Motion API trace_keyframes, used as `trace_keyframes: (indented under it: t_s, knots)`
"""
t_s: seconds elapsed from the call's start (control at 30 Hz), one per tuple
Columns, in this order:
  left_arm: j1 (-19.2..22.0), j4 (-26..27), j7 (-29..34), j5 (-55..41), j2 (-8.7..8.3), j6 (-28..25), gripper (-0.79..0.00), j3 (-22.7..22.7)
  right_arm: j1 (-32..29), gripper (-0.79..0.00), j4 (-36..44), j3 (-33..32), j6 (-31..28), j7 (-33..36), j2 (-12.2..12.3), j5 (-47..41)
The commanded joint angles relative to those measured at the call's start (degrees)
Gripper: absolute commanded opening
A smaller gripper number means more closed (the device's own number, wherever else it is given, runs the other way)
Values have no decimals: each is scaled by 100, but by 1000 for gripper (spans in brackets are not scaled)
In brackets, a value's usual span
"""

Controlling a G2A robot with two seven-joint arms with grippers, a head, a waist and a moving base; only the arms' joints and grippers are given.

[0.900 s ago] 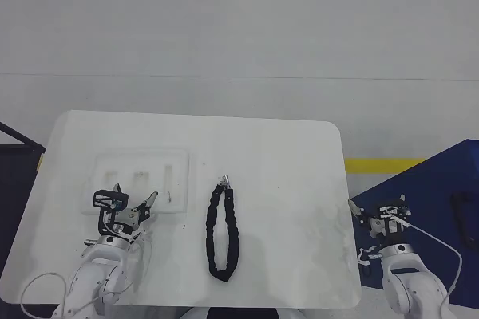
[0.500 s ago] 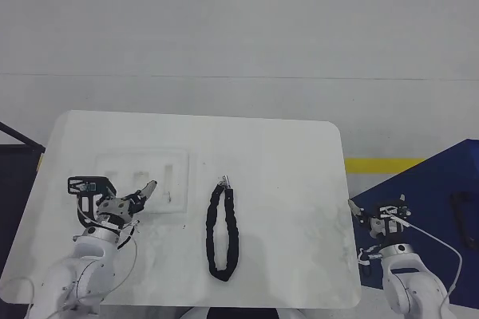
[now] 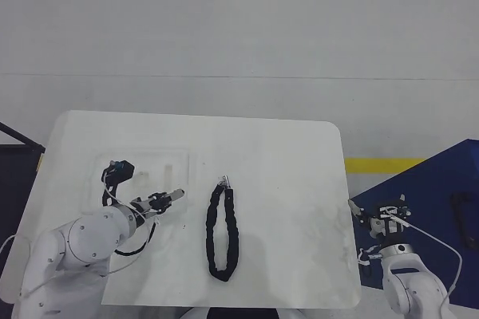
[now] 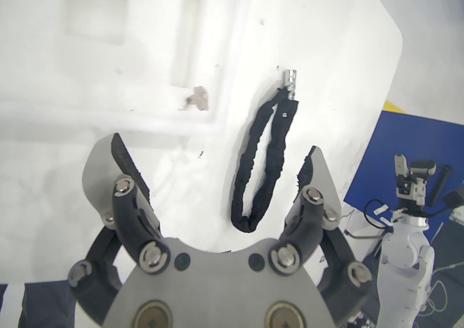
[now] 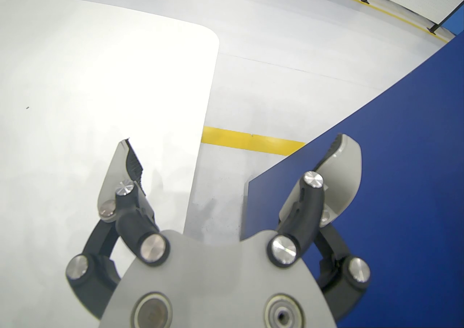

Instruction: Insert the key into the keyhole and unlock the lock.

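A black fabric-covered chain lock (image 3: 222, 235) lies as a long loop in the middle of the white table, its metal lock end (image 4: 291, 78) pointing to the far side. A small tan key (image 4: 197, 99) rests in the near right corner of a white foam tray (image 3: 128, 159), beside a narrow slot. My left gripper (image 4: 214, 148) is open and holds nothing. It hovers over the tray's near right corner (image 3: 166, 197), left of the chain (image 4: 261, 162). My right gripper (image 5: 232, 142) stands open and holds nothing at the table's right edge (image 3: 381, 214).
The foam tray has a square recess (image 4: 96, 12) and a slot recess (image 4: 188, 36). A blue panel (image 3: 439, 199) stands just off the table's right side, close to the right arm. Bare table (image 3: 287, 199) lies between the chain and the right edge.
My left arm has swung from the tray's near left side to its near right corner, toward the chain. The right arm, chain and key have not moved.
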State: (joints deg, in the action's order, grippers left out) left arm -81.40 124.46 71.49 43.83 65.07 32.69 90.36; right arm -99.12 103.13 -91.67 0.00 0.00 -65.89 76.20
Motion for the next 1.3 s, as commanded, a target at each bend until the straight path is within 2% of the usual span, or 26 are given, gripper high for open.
trace_keyframes:
  t_s: [0.0, 0.6, 0.67, 0.8, 0.93, 1.13, 1.27]
  knots:
    - [46, -44, 27, -84, -2, -14, 0, -26, 0, 0, 0, 0, 0, 0, 0, 0]
    - [42, -111, -65, -81, -5, -70, 0, -9, 0, 0, 0, 0, 0, 0, 0, 0]
    - [135, -107, 64, 91, -37, -113, 0, 74, 0, 0, 0, 0, 0, 0, 0, 0]
    - [544, -374, 727, 532, -141, -716, 0, 148, 0, 0, 0, 0, 0, 0, 0, 0]
    - [1312, -1168, 1621, 1087, -225, -1609, 0, -66, 0, 0, 0, 0, 0, 0, 0, 0]
    - [2460, -2486, 1651, 245, -375, -1639, 0, -940, 0, 0, 0, 0, 0, 0, 0, 0]
    - [2550, -2574, 1651, 143, -396, -1639, 0, -992, 0, 0, 0, 0, 0, 0, 0, 0]
